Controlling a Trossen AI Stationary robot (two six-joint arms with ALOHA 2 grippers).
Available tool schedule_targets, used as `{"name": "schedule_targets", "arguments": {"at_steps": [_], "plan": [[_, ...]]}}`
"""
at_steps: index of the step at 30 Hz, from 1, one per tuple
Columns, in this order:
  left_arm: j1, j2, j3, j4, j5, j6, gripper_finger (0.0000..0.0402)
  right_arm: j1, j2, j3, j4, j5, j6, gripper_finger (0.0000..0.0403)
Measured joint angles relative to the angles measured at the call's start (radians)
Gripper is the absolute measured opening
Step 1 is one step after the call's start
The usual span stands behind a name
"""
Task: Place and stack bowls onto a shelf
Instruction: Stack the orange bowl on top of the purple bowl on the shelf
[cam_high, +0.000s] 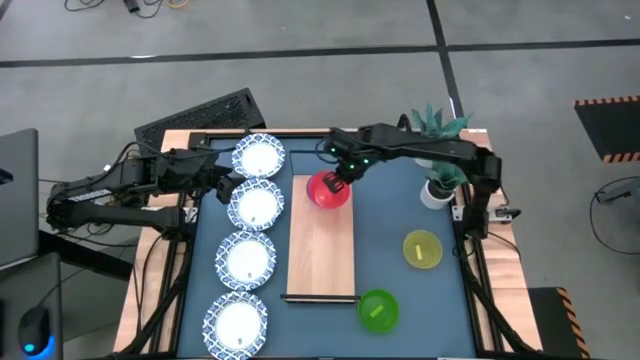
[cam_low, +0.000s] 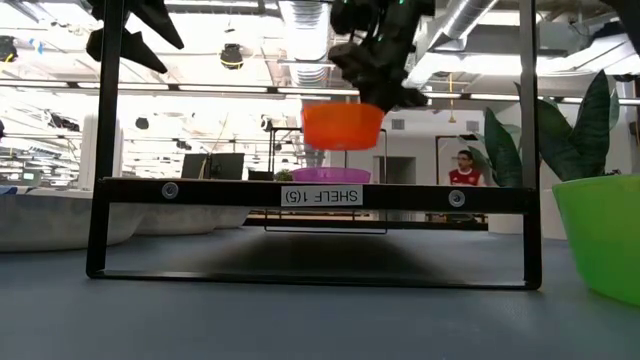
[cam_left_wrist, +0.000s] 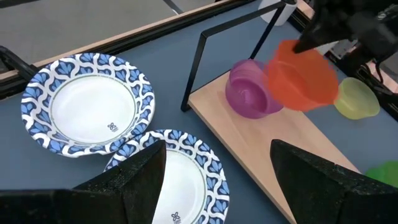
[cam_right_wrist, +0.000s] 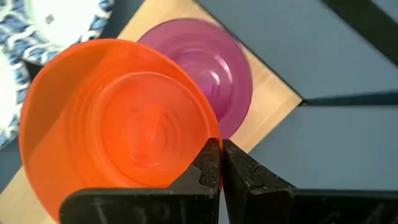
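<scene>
My right gripper (cam_right_wrist: 220, 163) is shut on the red bowl (cam_right_wrist: 118, 118), which hangs in the air over the far end of the light wooden shelf (cam_high: 320, 250). The purple bowl (cam_right_wrist: 217, 71) stands upright on its base on the shelf just below the red one (cam_low: 342, 125). The yellow bowl (cam_high: 422, 249) and the green bowl (cam_high: 378, 310) sit on the blue table right of the shelf. Several blue-rimmed white dishes (cam_high: 256, 205) lie in a row left of it. My left gripper (cam_left_wrist: 217, 186) is open above the two far dishes. My right gripper pinches the red bowl's rim (cam_right_wrist: 205, 134) on its right-hand side, one finger inside the bowl and one outside. The fingers come from above, slanting down. The bowl is lifted clear, mouth up, just above the purple bowl (cam_low: 332, 175).
A black metal frame (cam_low: 320, 195) with a label bar stands around the shelf's near end. A white plant pot (cam_high: 437, 190) with a green plant stands at the table's far right corner. A black box lies beyond the far edge. Bare board stretches toward the near end.
</scene>
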Motion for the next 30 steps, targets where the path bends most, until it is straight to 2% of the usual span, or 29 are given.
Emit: {"name": "schedule_targets", "arguments": {"at_steps": [7,17,30], "plan": [[0.0,0.0,0.0,0.0,0.0,0.005,0.0272,-0.049,0.039,0.0,0.028,-0.014,-0.008,0.0023],[0.0,0.0,0.0,-0.003,-0.005,0.007,0.0272,-0.046,0.05,0.0,0.104,-0.011,-0.015,0.0023],[0.0,0.0,0.0,-0.006,-0.005,0.004,0.0272,-0.052,0.079,0.0,0.102,0.015,-0.021,0.0023]]}}
